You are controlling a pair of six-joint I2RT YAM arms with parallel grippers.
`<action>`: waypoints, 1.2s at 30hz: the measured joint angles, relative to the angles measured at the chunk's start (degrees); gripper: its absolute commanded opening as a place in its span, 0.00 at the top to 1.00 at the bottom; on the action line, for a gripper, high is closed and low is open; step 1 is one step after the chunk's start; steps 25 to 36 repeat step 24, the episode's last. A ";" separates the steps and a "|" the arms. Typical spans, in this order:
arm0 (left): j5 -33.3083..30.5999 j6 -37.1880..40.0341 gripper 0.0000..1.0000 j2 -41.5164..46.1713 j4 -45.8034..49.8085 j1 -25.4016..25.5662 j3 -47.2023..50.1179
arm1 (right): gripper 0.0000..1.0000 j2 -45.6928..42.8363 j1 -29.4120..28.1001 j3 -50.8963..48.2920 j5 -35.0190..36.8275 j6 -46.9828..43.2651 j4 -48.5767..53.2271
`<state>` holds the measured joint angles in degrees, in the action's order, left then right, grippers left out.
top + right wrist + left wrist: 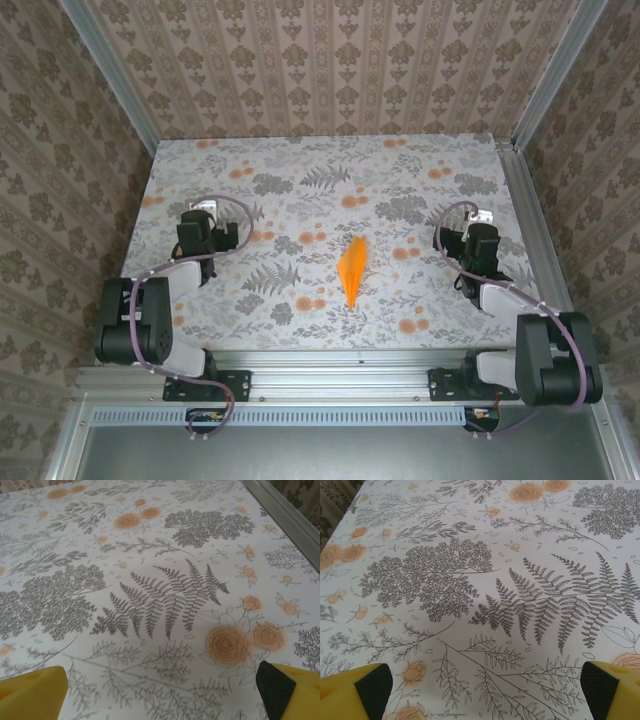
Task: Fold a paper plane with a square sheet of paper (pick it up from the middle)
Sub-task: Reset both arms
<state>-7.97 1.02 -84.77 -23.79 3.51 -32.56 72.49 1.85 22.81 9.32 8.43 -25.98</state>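
- Orange paper plane (352, 272) lies mid-table on the floral cloth (300, 190), its long axis running near to far, pointed end toward the arm bases.
- Just beyond, the left gripper (485, 687) sits well off to its left, fingers spread wide, empty.
- Opposite, the right gripper (162, 687) is equally spread and empty; it looks slightly nearer the plane.
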 measured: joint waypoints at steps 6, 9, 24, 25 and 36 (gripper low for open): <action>2.36 0.20 0.00 -3.26 -2.36 -1.79 -0.81 | 0.00 8.37 0.42 1.40 -3.13 -1.22 -9.03; 3.58 0.37 0.00 -3.13 -6.16 -1.92 0.20 | 0.00 10.75 0.35 1.97 -4.33 -1.73 -10.82; 6.99 1.22 0.00 -2.62 -21.44 -2.12 8.50 | 0.00 14.69 -1.38 0.20 -5.49 -4.00 -21.59; 6.99 1.22 0.00 -2.62 -21.44 -2.12 8.50 | 0.00 14.69 -1.38 0.20 -5.49 -4.00 -21.59; 6.99 1.22 0.00 -2.62 -21.44 -2.12 8.50 | 0.00 14.69 -1.38 0.20 -5.49 -4.00 -21.59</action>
